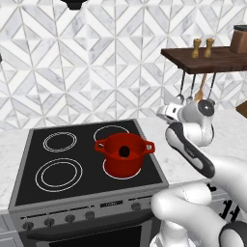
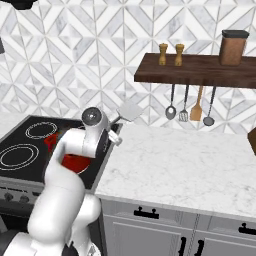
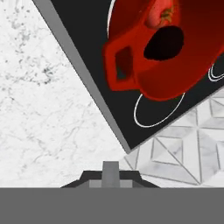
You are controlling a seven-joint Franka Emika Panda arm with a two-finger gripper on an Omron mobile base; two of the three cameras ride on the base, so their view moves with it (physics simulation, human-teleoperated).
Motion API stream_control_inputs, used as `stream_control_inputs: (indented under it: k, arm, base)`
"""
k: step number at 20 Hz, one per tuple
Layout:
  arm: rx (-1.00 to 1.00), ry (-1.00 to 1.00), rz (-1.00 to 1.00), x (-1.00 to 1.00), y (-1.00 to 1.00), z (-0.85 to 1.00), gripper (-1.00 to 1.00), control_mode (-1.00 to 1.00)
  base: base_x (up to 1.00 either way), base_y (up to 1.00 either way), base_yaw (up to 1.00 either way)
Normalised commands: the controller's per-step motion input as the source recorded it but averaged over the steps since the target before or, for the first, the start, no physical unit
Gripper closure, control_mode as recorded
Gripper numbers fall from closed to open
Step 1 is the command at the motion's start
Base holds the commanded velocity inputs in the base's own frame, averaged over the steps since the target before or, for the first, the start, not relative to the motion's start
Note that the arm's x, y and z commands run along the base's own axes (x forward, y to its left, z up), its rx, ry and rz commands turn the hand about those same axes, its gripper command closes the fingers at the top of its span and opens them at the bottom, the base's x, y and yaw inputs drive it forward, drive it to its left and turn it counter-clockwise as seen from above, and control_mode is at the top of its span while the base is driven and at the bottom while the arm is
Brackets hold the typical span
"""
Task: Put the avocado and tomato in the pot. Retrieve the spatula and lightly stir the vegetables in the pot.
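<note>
A kitchen: stove (image 1: 72,164), marble counter (image 2: 190,165), hanging utensils (image 2: 190,107).

A black glass stove top (image 1: 34,166) with white ring burners sits between stretches of white marble table (image 2: 190,160). A round red pot (image 1: 124,154) stands on the stove's front right burner. On the wall, a dark wooden shelf (image 2: 200,70) carries two small wooden shakers (image 2: 170,54) and a brown canister (image 2: 233,47)
</note>
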Motion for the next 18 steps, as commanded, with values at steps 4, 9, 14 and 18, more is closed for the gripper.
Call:
stream_control_inputs:
  k: [4, 9, 14, 18]
  arm:
    - [0.30, 0.00, -0.01, -0.05, 0.77, 1.00, 1.00, -1.00]
    - [0.33, 0.05, 0.00, -0.11, 0.82, 0.89, 1.00, -1.00]
    - [0.39, 0.12, -0.03, -0.30, 0.88, 0.35, 1.00, -1.00]
    - [0.53, 0.13, -0.14, -0.32, 0.53, 0.23, 1.00, -1.00]
  base:
    - [0.00, 0.00, 0.00]
    - [0.00, 0.00, 0.00]
    - [0.00, 0.00, 0.00]
    - [0.00, 0.00, 0.00]
